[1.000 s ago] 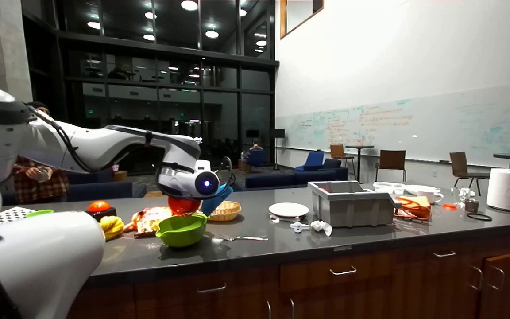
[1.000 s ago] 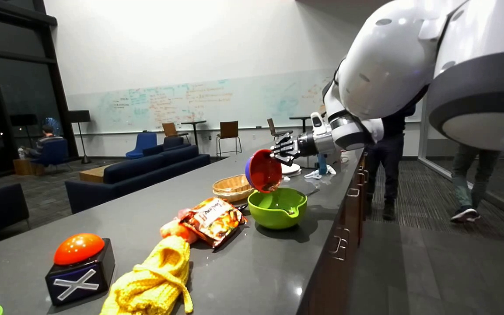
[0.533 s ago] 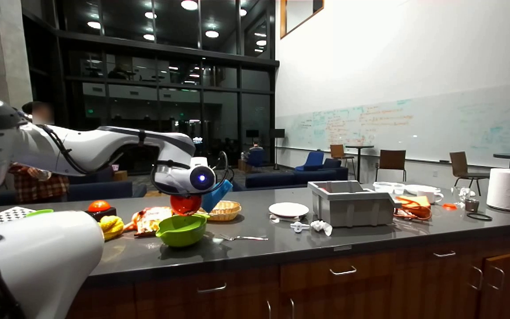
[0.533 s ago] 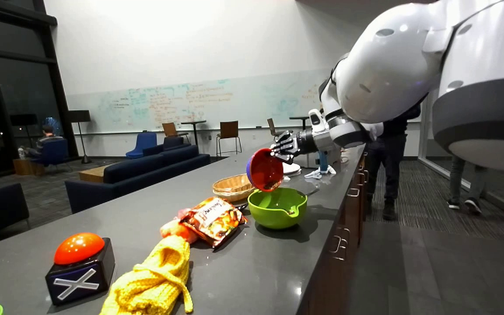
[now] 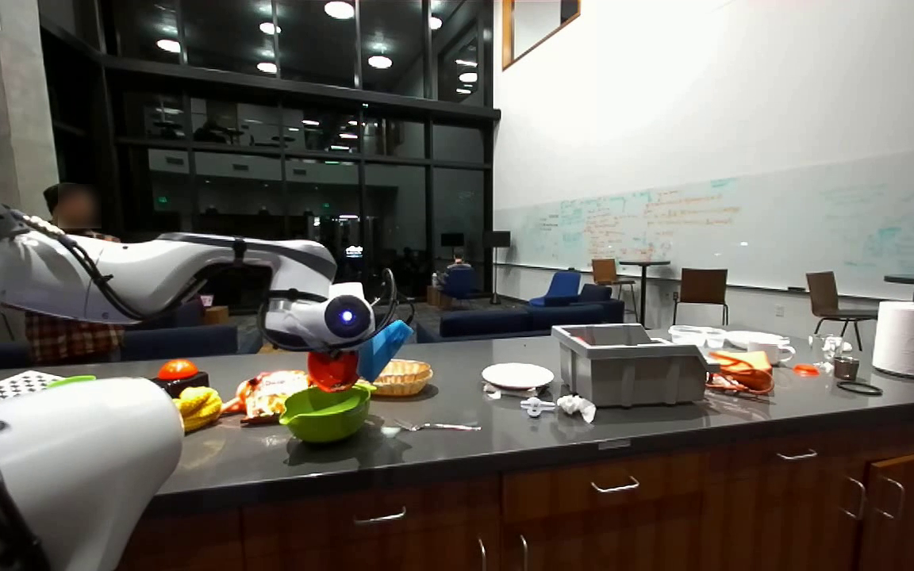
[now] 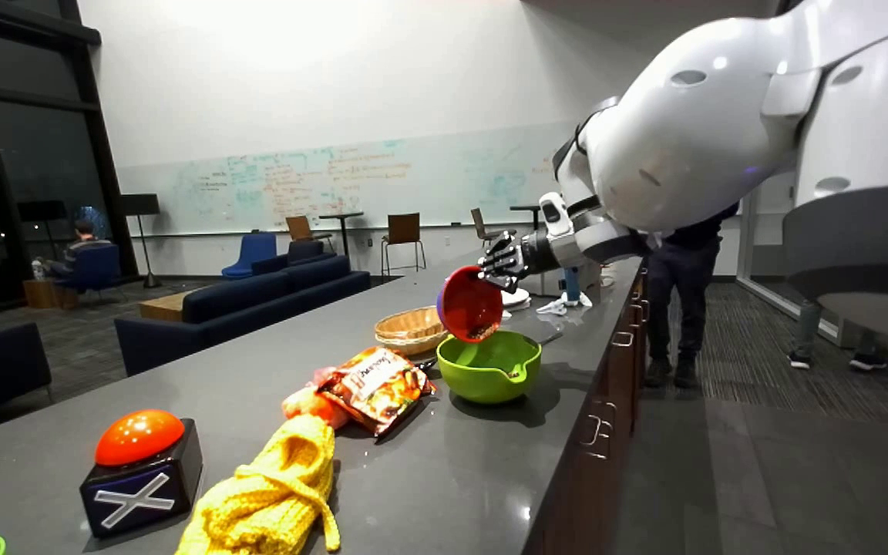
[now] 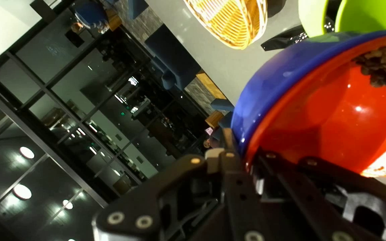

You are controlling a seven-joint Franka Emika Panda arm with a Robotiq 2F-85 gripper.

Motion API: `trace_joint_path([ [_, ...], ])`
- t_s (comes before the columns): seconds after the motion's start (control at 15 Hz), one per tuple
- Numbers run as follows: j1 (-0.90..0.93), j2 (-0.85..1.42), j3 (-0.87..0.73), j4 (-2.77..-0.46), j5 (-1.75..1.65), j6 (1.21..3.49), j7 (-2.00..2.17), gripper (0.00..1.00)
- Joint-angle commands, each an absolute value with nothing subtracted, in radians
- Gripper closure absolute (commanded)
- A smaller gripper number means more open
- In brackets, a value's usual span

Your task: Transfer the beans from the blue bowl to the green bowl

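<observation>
Wrist view: we've got the gripper [image 7: 245,156] clamped tight on the rim of the blue bowl [image 7: 273,83], dark beans [image 7: 385,68] heaped inside; in an exterior view we see it tipped at the green bowl's [image 6: 482,384] rim.

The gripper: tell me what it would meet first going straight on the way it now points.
The blue bowl comes first: the gripper is shut on its rim and would carry it along. Beyond that, the line probably runs out over the counter, though depth is unclear.
</observation>
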State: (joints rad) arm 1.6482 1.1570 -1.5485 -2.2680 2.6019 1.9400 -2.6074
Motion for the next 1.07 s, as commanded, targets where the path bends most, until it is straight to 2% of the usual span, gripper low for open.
trace_joint_path([
  [0.0, 1.682, 1.168, -1.503, -2.300, 2.598, 2.036, -2.607, 0.98],
  [0.33, 1.673, 1.150, -1.397, -2.299, 2.600, 2.151, -2.604, 0.98],
  [1.0, 1.677, 1.167, -1.400, -2.290, 2.603, 2.161, -2.600, 0.98],
])
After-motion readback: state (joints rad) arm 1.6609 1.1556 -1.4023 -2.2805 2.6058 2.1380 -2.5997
